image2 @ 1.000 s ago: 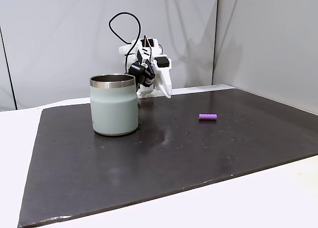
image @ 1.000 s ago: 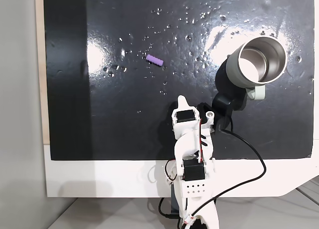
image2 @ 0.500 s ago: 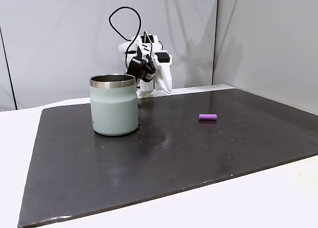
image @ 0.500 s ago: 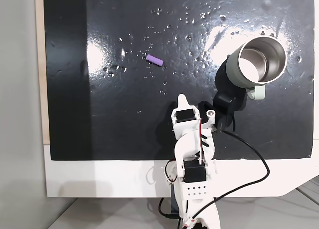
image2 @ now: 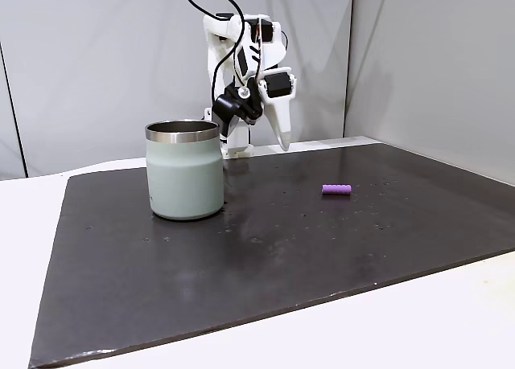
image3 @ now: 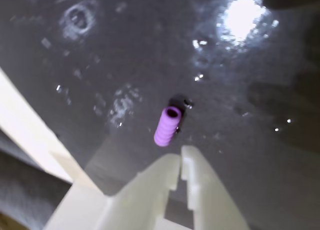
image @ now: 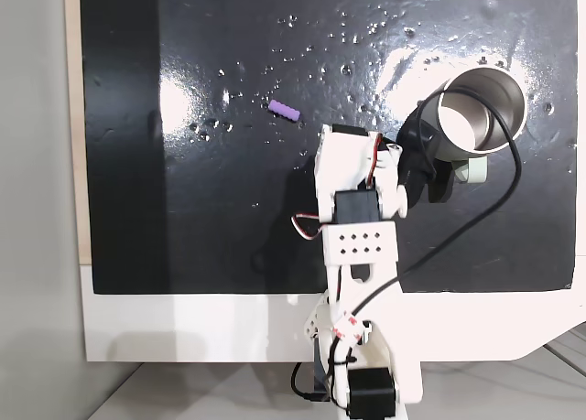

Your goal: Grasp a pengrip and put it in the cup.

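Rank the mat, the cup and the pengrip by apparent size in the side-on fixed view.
1. The black mat, by far the largest.
2. The cup.
3. The pengrip, tiny, and it lies farther from the camera than the cup, so distance shrinks it further.

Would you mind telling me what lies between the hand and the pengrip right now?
Nothing but bare dark mat: in the wrist view the hand points at the pengrip with only empty surface between them.
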`<control>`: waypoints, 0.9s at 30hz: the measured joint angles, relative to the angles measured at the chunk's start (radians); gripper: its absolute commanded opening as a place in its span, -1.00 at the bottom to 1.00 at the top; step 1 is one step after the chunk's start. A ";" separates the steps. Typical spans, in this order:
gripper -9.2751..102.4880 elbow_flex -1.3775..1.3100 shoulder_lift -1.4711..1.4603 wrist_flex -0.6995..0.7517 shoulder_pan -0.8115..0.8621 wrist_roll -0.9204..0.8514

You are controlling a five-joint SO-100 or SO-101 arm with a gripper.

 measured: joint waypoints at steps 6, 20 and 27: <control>-0.83 -0.233 -0.244 0.127 -0.055 0.209; -0.27 -0.495 -0.425 0.173 -0.184 0.396; -0.25 -0.603 -0.604 0.212 -0.178 0.468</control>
